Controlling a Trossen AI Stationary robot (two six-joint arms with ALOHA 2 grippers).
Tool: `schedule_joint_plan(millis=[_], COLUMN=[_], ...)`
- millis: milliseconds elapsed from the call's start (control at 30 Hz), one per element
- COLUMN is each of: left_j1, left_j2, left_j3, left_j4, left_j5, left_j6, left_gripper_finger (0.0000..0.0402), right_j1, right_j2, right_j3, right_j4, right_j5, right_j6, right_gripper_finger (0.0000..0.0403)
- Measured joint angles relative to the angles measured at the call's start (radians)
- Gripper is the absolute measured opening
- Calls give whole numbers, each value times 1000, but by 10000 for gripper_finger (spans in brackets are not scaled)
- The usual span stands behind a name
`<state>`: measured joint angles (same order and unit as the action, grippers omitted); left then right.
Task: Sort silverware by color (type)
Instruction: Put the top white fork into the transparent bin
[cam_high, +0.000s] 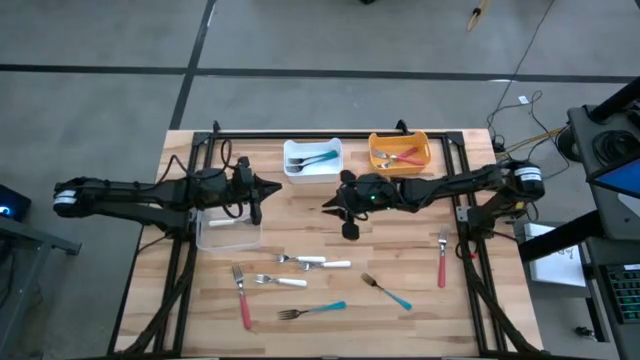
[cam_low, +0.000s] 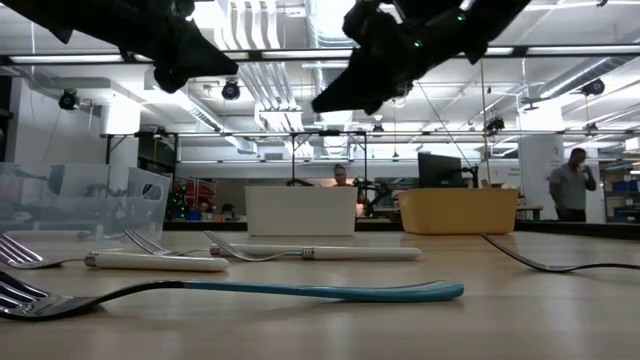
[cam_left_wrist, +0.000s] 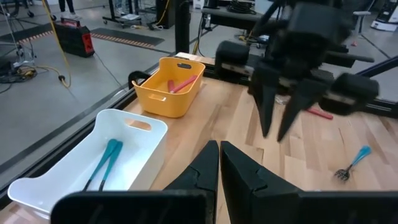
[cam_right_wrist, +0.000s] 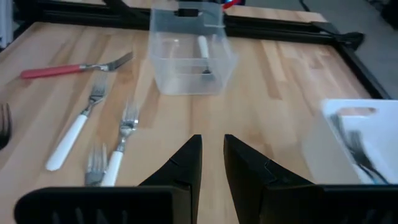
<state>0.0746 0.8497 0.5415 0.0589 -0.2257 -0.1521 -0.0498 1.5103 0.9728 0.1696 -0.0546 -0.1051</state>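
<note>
The left hand (cam_high: 268, 189) hangs pressed together, empty, high above the bench, its fingers out past the clear bin (cam_high: 228, 230), which holds one white-handled piece (cam_right_wrist: 203, 46). The right hand (cam_high: 335, 208) hangs slightly spread, holding nothing, between the clear bin and the orange bin (cam_high: 399, 152). Teal pieces (cam_left_wrist: 104, 163) lie in the white bin (cam_high: 312, 157), red ones (cam_left_wrist: 182, 83) in the orange bin. More forks (cam_high: 312, 262) lie loose on the bench (cam_high: 400, 330), on the side of the clear bin away from the white bin
</note>
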Motion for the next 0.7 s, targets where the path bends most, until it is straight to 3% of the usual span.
schedule_joint_plan(millis=[400,700], left_j1=[-71,-224], left_j2=[13,171], left_j3=[-2,-2], left_j4=[18,258], left_j5=[0,-1], left_j6=[-156,-147], left_gripper_finger=[0,0], right_j1=[138,259], right_j2=[206,285], right_j3=[135,183], right_j4=[-10,-40], right_j5=[-5,56], right_j6=[6,61], right_gripper_finger=[59,59])
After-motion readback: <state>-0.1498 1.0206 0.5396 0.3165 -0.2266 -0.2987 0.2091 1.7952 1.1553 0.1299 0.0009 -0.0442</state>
